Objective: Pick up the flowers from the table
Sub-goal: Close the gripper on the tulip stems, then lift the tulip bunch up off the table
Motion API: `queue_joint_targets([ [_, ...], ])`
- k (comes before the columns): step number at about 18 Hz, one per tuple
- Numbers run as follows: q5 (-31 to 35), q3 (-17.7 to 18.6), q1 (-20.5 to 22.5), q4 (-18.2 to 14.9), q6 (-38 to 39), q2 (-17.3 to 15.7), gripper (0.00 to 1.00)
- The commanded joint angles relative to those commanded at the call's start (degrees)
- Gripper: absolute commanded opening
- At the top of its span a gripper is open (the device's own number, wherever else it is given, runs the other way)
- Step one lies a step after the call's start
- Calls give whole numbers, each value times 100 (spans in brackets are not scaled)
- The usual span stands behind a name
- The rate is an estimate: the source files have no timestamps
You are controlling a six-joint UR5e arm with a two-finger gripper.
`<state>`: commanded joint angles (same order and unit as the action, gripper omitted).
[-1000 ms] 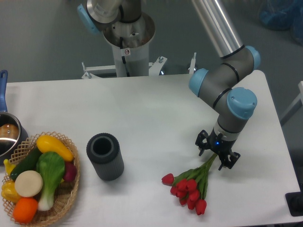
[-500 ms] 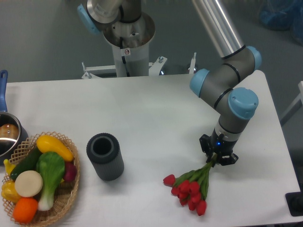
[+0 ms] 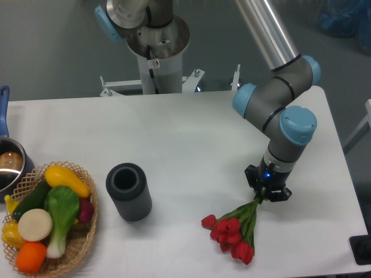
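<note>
The flowers [image 3: 233, 231] are a bunch of red tulip buds with green leaves, lying near the front right of the white table [image 3: 191, 133]. Their green stems run up and right into my gripper [image 3: 266, 196], which is shut on the stem ends. The buds still seem to rest on or hang just over the tabletop; I cannot tell which. The arm's grey and blue wrist stands right above the gripper.
A dark grey ribbed cylinder [image 3: 128, 191] stands left of the flowers. A wicker basket [image 3: 81, 243] of toy vegetables sits at the front left, with a pot [image 3: 10, 165] behind it. The table's right edge is close to the gripper.
The gripper went from open over the stems to shut on them. The bunch has since shifted slightly, the buds swinging down and to the right.
</note>
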<state>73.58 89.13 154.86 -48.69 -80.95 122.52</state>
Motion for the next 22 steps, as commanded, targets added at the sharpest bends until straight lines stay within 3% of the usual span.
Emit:
queue_joint_targets([
  [4,-545,-202,0,53,123,-185,13],
  [9,-827,-124,61,62,395,-694,13],
  [14,-1810,-132,237,157,1422,-1116,13],
  [19,-2944,-106,501,193,1713,-1257,13],
  [22,-3262,-106,554,193,1758,-1328,13],
])
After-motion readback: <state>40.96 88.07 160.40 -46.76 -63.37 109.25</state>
